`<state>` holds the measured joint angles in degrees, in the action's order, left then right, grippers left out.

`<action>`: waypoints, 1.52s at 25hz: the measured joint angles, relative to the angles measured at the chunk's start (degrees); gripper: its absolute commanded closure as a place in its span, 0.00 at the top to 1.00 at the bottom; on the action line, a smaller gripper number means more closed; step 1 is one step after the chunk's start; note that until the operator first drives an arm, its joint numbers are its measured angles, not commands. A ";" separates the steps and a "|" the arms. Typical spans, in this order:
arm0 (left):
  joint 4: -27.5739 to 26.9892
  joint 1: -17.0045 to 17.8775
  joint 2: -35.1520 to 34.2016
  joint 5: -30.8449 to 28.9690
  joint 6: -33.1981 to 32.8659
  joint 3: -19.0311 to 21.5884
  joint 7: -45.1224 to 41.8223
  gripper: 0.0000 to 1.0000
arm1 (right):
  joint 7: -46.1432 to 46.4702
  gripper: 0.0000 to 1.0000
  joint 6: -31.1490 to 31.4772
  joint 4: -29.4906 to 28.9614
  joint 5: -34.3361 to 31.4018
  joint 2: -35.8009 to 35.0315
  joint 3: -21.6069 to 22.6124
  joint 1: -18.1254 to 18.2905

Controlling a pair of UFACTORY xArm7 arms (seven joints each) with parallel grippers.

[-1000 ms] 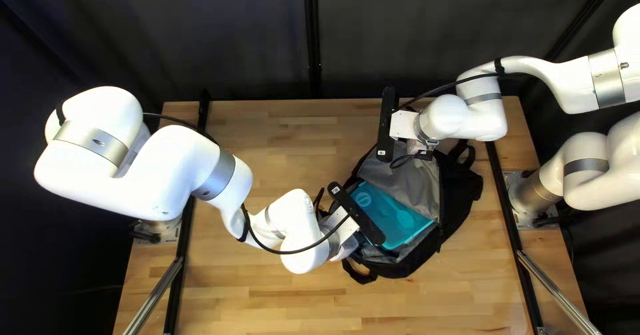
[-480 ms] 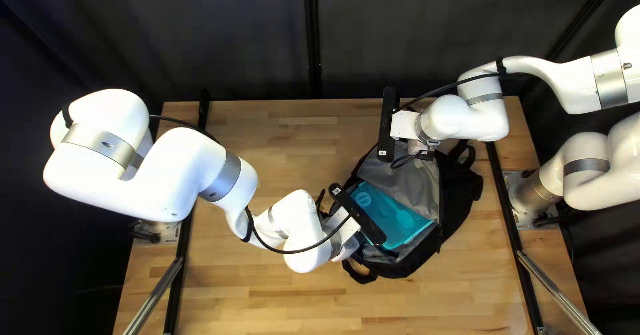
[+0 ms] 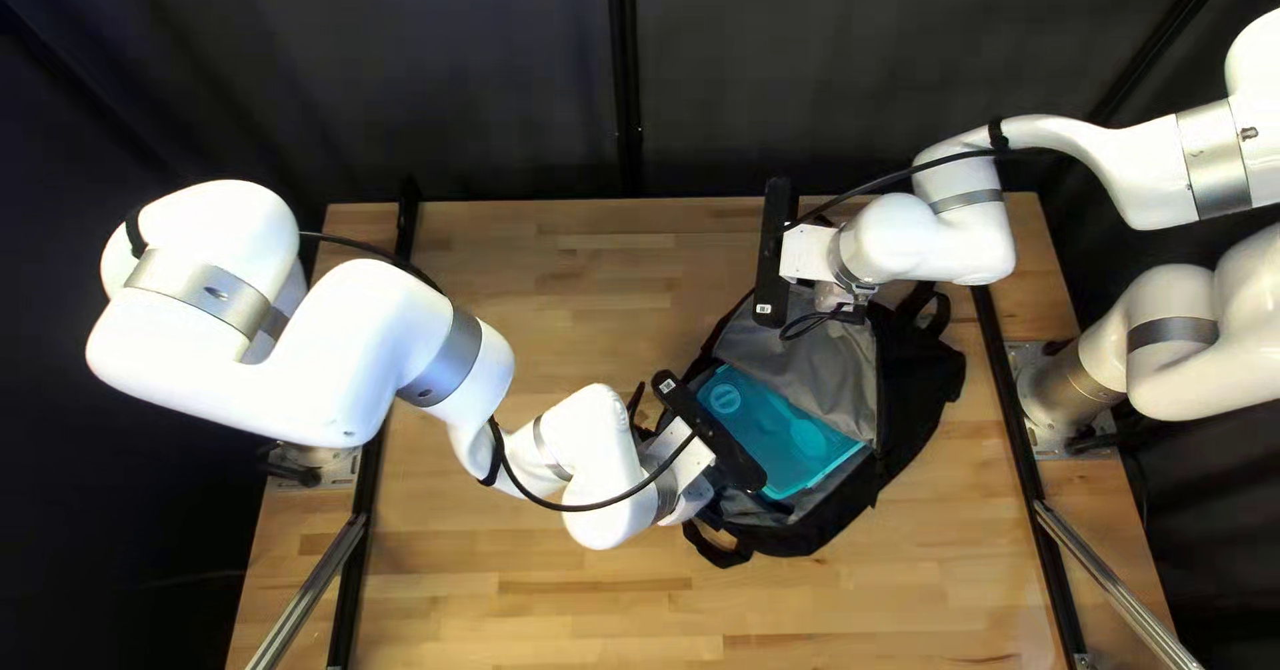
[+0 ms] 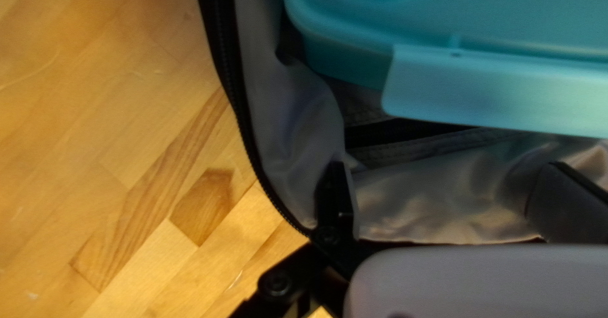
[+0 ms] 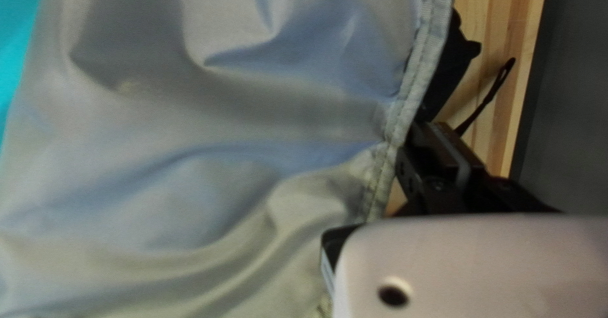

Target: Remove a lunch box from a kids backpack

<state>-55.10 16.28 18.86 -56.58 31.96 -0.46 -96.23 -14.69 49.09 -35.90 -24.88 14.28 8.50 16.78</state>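
Laminated-wood table [image 3: 534,604]; dark curtain [image 3: 454,70] behind. Left to right: left gripper [image 3: 678,449], fingers spread, at open backpack [image 3: 927,390]; turquoise lunch box [image 3: 787,441] inside backpack; right gripper [image 3: 838,297], fingers pinching gray-lined flap [image 3: 843,370].

No legible text, numbers or signs; pale mark [image 3: 668,385] on black bar [image 3: 712,437] too small to read.

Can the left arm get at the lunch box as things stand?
Probably yes: the left gripper is open, and the lunch box lies uncovered just ahead, its clip nearest. Loose grey lining might snag.
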 measured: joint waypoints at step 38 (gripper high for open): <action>2.47 4.45 -1.84 -29.64 8.57 0.92 21.36 1.00 | 0.42 0.00 -1.24 -0.64 -0.03 -1.51 -0.05 -0.08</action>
<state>-52.63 20.73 17.02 -86.22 40.54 0.47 -74.87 -14.27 47.85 -36.55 -24.91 12.77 8.45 16.70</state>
